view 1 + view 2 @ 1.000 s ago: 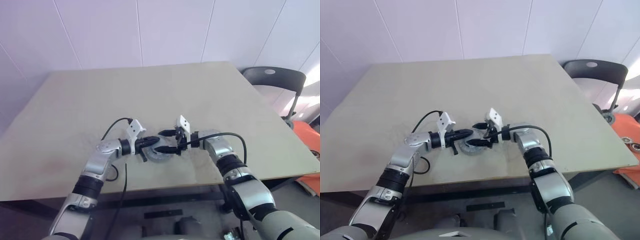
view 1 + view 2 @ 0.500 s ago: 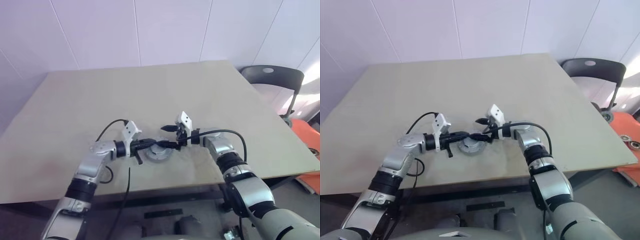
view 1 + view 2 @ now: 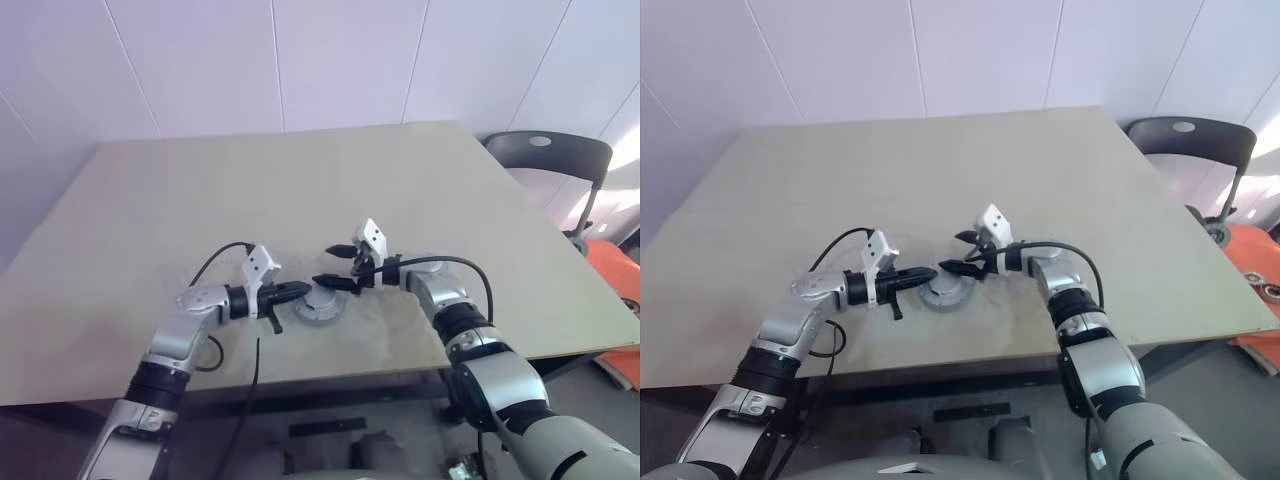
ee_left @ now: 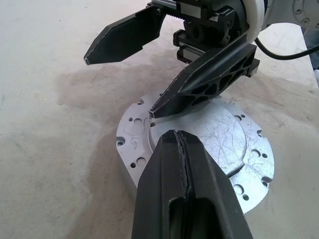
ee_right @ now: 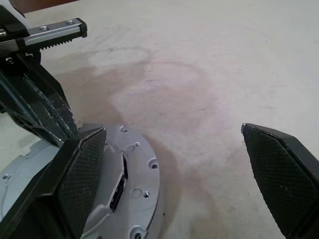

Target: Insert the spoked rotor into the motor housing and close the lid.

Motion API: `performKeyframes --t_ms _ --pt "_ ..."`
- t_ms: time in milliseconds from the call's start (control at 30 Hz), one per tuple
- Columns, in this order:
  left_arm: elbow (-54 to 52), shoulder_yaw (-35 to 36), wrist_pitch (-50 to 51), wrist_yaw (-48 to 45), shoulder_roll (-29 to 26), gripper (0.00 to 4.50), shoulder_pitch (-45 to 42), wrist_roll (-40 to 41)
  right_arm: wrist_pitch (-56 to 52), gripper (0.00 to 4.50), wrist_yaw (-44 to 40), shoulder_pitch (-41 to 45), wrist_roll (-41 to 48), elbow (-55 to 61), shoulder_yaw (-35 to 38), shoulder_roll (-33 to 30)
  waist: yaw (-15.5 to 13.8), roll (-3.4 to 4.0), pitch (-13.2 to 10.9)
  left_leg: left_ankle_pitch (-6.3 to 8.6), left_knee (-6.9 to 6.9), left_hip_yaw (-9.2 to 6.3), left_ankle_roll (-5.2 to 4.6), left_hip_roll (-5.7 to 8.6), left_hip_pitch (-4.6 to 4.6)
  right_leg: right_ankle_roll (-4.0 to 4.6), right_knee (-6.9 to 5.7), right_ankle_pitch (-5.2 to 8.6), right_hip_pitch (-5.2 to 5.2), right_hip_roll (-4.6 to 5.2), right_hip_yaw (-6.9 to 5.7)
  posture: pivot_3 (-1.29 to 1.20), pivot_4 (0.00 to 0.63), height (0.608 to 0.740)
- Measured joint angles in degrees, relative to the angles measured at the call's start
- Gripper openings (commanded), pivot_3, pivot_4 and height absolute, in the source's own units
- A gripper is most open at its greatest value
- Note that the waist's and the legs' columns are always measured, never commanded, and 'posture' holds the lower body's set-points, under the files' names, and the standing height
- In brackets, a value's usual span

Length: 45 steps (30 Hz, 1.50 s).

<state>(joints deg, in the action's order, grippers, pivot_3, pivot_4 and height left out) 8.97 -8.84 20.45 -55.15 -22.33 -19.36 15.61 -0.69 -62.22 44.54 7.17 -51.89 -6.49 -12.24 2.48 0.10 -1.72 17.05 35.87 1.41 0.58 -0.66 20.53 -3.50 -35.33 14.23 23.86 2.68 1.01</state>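
The lid (image 3: 322, 303) lies flat on the table (image 3: 400, 190), in the lower middle of the left eye view, between the two grippers. A second ago the grippers crossed each other above it and hid most of it. Now they stand a little more apart and more of its grey face shows. The lid itself has not shifted.

The left gripper (image 3: 300, 290) has its fingers pressed together and holds nothing; its tip is at the lid's left edge. The right gripper (image 3: 332, 266) has its fingers wide apart, as before, with one finger over the lid and the other behind it, over bare table.

We cannot see the rotor, so we judge that it sits under the lid. To us the closing looks nearly done, perhaps needing one last press.
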Motion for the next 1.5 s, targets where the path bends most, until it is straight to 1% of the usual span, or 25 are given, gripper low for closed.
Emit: performKeyframes --t_ms 200,400,667,800,900,967,1033,1133,1200,1300,1500 --pt "-1.5 0.0 1.0 -1.2 -0.4 0.0 1.1 0.9 0.3 4.49 3.4 0.7 -0.1 -1.5 1.0 0.7 0.0 0.02 0.0 0.0 0.01 0.0 0.0 0.02 0.0 -0.04 -0.01 -0.02 -0.01 0.01 0.0 0.0 0.0 0.74" --pt "-2.9 0.0 2.8 -2.3 -0.8 0.0 1.8 1.5 0.3 4.49 3.5 0.9 -0.1 -1.9 1.2 0.7 -0.1 0.05 0.0 0.0 0.1 0.0 0.0 0.06 -0.05 -0.02 -0.04 -0.01 -0.12 0.05 0.0 0.0 0.0 0.74" --pt "-2.4 0.0 2.8 -3.0 -1.2 0.0 1.7 1.7 0.2 4.49 4.7 1.0 -0.1 -2.4 1.4 0.8 0.0 0.07 0.1 -0.01 0.18 0.0 -0.01 0.06 -0.13 -0.15 -0.16 -0.09 -0.16 0.04 -0.01 0.0 0.0 0.74" --pt "-1.9 0.0 2.5 -3.0 -1.2 0.0 1.7 1.7 -2.6 4.49 5.3 1.7 1.0 -3.0 3.5 1.0 0.0 0.09 0.1 -0.01 0.26 0.0 -0.02 0.06 -0.17 -0.15 -0.21 -0.09 -0.21 0.04 -0.01 0.0 0.0 0.74" --pt "-1.9 0.0 2.5 -2.9 -1.2 0.0 1.7 1.7 -8.3 4.49 3.1 2.2 2.7 -2.8 4.7 0.3 0.0 0.1 0.1 -0.01 0.28 -0.01 -0.02 0.06 -0.2 -0.15 -0.21 -0.09 -0.26 0.04 -0.02 0.0 0.0 0.74" --pt "-1.9 0.0 2.5 -2.9 -1.2 0.0 1.7 1.7 -16.0 4.49 -0.3 2.4 4.4 -2.0 5.0 -1.1 -0.1 0.12 0.1 -0.01 0.3 -0.01 -0.02 0.06 -0.19 -0.15 -0.21 -0.09 -0.27 0.04 -0.02 0.0 0.0 0.74" --pt "-1.9 0.0 2.5 -2.7 -1.1 0.0 1.8 1.7 -27.5 4.49 -5.3 2.5 6.9 0.4 4.9 -4.0 -0.2 0.12 0.1 -0.01 0.34 -0.03 -0.03 0.08 -0.16 -0.15 -0.22 -0.09 -0.26 0.05 -0.02 0.0 0.0 0.74" --pt "-1.9 0.0 2.4 -2.3 -1.0 0.0 1.9 1.7 -39.2 4.49 -9.9 2.1 8.1 5.5 3.4 -8.7 -0.2 0.17 0.2 -0.01 0.34 -0.03 -0.03 0.08 -0.17 -0.12 -0.22 -0.07 -0.26 0.05 -0.02 0.0 0.0 0.74" --pt "-1.9 0.0 2.3 -2.1 -0.8 0.0 2.1 1.7 -42.8 4.49 -11.9 0.9 7.9 9.2 1.6 -11.1 -0.2 0.25 0.4 -0.01 0.32 -0.05 -0.03 0.08 -0.2 -0.08 -0.22 -0.05 -0.27 0.04 -0.05 0.0 0.0 0.74" --pt "-1.8 0.0 2.2 -1.7 -0.7 0.0 2.2 1.7 -44.9 4.49 -12.8 -0.3 7.5 10.1 0.2 -13.4 -0.1 0.35 0.4 -0.01 0.36 -0.04 -0.03 0.09 -0.21 -0.06 -0.23 -0.03 -0.29 0.01 -0.05 0.0 0.0 0.74" --pt "-1.2 0.0 1.6 -1.4 0.0 0.0 2.2 1.7 -46.8 4.49 -13.1 -1.9 7.5 12.6 -1.8 -14.3 -0.2 0.33 0.5 -0.02 0.47 -0.05 -0.05 0.11 -0.23 -0.19 -0.25 -0.09 -0.4 -0.11 -0.07 0.0 0.0 0.74"
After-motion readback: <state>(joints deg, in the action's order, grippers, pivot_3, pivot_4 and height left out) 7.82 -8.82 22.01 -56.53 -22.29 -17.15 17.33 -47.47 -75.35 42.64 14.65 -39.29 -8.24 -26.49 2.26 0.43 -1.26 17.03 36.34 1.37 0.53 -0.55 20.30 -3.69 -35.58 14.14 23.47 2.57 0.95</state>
